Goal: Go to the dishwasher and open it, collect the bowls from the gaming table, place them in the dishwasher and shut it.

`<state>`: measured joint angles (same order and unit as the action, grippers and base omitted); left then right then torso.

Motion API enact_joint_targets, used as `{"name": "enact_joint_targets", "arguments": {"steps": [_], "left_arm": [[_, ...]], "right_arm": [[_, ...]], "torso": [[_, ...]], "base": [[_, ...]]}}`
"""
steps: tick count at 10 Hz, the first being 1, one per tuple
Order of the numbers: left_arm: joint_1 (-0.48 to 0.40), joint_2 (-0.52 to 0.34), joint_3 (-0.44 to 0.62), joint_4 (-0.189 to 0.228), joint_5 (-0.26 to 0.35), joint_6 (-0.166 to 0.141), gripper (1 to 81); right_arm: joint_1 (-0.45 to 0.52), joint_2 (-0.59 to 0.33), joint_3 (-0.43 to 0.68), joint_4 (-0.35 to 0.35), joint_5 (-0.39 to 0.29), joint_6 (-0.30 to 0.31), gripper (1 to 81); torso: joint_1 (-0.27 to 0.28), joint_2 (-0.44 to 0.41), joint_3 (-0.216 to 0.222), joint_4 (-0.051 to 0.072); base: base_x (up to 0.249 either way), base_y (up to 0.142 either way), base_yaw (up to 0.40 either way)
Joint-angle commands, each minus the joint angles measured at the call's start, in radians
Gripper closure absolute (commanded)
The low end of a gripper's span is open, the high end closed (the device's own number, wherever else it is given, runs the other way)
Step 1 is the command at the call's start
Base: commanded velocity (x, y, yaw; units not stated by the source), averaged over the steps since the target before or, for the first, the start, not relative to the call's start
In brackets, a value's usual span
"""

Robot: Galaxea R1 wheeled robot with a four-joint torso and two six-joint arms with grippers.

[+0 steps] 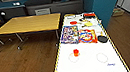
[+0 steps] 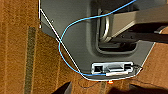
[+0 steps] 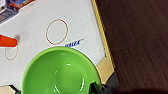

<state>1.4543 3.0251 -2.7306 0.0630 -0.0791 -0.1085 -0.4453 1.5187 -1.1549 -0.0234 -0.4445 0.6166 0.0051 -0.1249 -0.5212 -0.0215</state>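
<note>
The robot stands at the near end of the gaming desk, a long white-topped desk with a yellowish edge, and the right tool is clenched on the rim of a lime green bowl, which the head view shows just off the desk's near right corner, over the wooden floor. In the right wrist view the bowl sits level and open side up above the corner, close to a red printed ring and a small orange cup. A black bowl rests near the desk's right edge beside the colourful board-game sheets, and a red bowl lies farther up; both appear still to be collected. The left tool's state cannot be told; its wrist camera looks down at the robot's grey base and a blue cable. Carrying well probably means keeping the bowl level and the rim pinch firm, and clearing the desk's corner before turning.
</note>
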Motion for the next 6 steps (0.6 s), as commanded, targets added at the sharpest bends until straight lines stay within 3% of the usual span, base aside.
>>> {"name": "enact_joint_targets", "arguments": {"steps": [1,2,3,5,6], "left_arm": [[-0.002,0.002,0.003,0.006,0.071,0.001,1.0],[-0.002,0.002,0.003,0.006,0.071,0.001,1.0],[-0.002,-0.003,0.011,0.005,0.073,0.001,1.0],[-0.002,-0.043,0.084,0.006,0.070,0.001,1.0],[-0.004,-0.093,0.168,0.006,0.070,0.001,1.0]], "right_arm": [[-0.121,-0.174,0.145,0.008,-0.019,-0.119,81.1],[-0.218,-0.181,0.170,0.053,0.016,-0.176,81.1],[-0.340,-0.179,0.175,0.143,0.125,-0.296,81.1],[-0.575,-0.161,0.163,0.246,0.308,-0.459,81.1],[-0.680,-0.118,0.134,0.234,0.387,-0.472,81.1]], "torso": [[0.000,0.000,0.000,0.000],[0.000,0.000,0.000,0.000],[0.000,0.000,0.000,0.000],[0.000,0.000,0.000,0.000],[0.000,0.000,0.000,0.000]], "base": [[0.000,0.000,0.000],[0.000,0.000,0.000],[0.000,0.000,0.000],[0.000,0.000,0.000],[0.000,0.000,0.000]]}}
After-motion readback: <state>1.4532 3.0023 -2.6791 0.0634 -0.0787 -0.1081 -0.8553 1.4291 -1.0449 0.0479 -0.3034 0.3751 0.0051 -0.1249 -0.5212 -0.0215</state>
